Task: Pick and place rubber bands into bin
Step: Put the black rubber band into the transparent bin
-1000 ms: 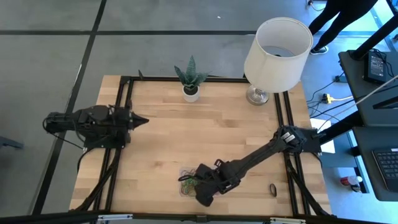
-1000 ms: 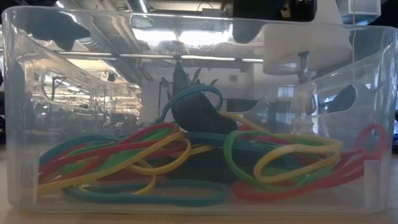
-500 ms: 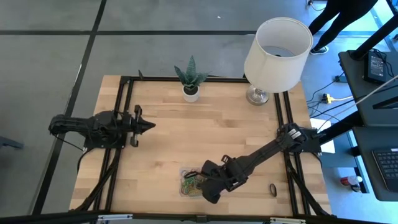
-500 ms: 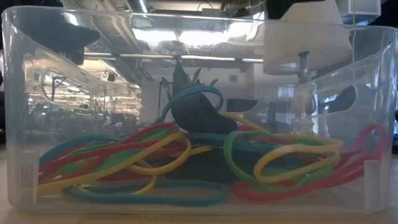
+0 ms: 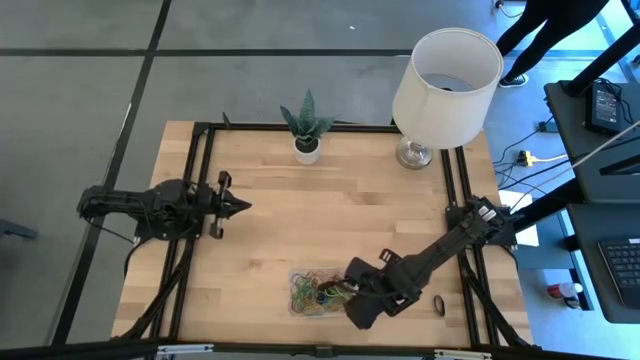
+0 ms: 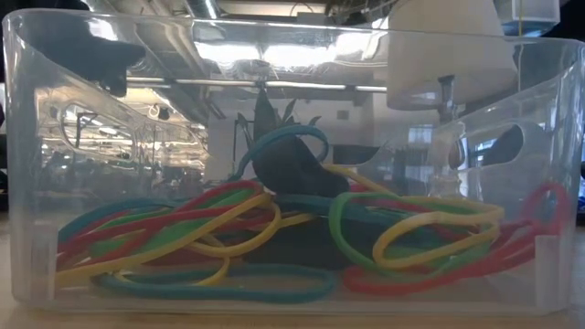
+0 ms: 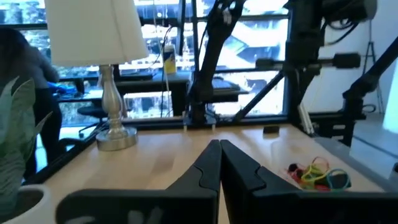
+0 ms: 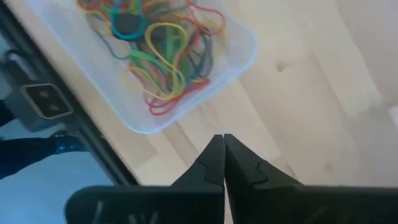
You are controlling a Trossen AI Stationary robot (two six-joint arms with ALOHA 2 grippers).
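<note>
The right gripper [image 8: 221, 144] is seen with its two dark fingers pressed tip to tip and nothing held between them; in the high view it [image 5: 358, 309] is held well above the front of the table, just beside the right end of the bin [image 5: 296, 277]. The bin is a shallow clear tray standing near the table's front edge, and the rubber bands [image 5: 318, 294] are heaped inside it, a tangle of red, yellow, green and teal loops [image 6: 274, 228] with a dark piece among them. From the right wrist view the bands [image 8: 161, 43] are shown lying within the tray's rounded walls [image 8: 245, 50]. A small dark loop [image 5: 438, 303] is seen on the wood to the right of the right arm, apart from the bin. The left gripper [image 7: 219, 151] is likewise closed and empty, held above the left side of the table [image 5: 260, 210], well apart from the bin. A potted plant [image 5: 307, 125] and a lamp [image 5: 445, 80] stand along the back edge.
</note>
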